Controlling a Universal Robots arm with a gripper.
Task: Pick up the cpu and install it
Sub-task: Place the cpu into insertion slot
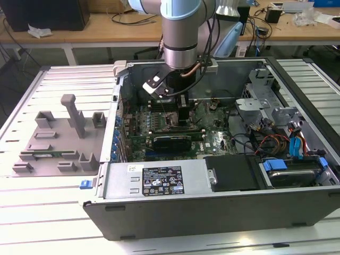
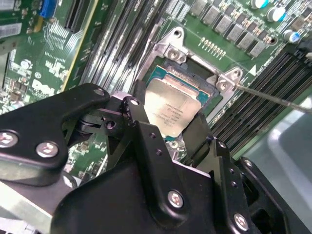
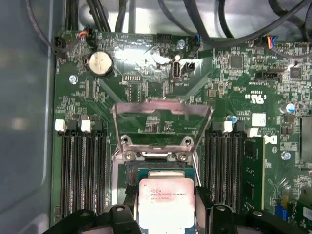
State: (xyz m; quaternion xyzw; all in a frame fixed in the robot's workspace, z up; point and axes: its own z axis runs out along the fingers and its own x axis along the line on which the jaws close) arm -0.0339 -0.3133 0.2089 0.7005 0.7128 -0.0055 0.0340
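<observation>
Nearest the lens in both wrist views: black bolted jaws, narrowed to the width of the small flat square cpu with its shiny silver top (image 3: 165, 204) and seemingly pinching it by two opposite edges. Held flat and square to the board, probably so that it goes straight down without skewing. Right under it, the square socket frame with silver bolted corners (image 2: 171, 48); whether seated or just above, cannot tell. Past that, a silver metal retention bracket (image 3: 163, 109) standing up on its hinge, presumably to keep the seat clear. Rows of black memory slots (image 3: 80, 170) on either side. Further out, the green motherboard (image 3: 146, 83) lying flat in the open grey steel computer case (image 1: 212, 207), with the socket near the board's middle, toward the case's far wall. Off the case's edge on the exterior view's left, matte grey plastic fixture blocks (image 1: 58, 138) on the slatted metal surface (image 1: 42, 223).
</observation>
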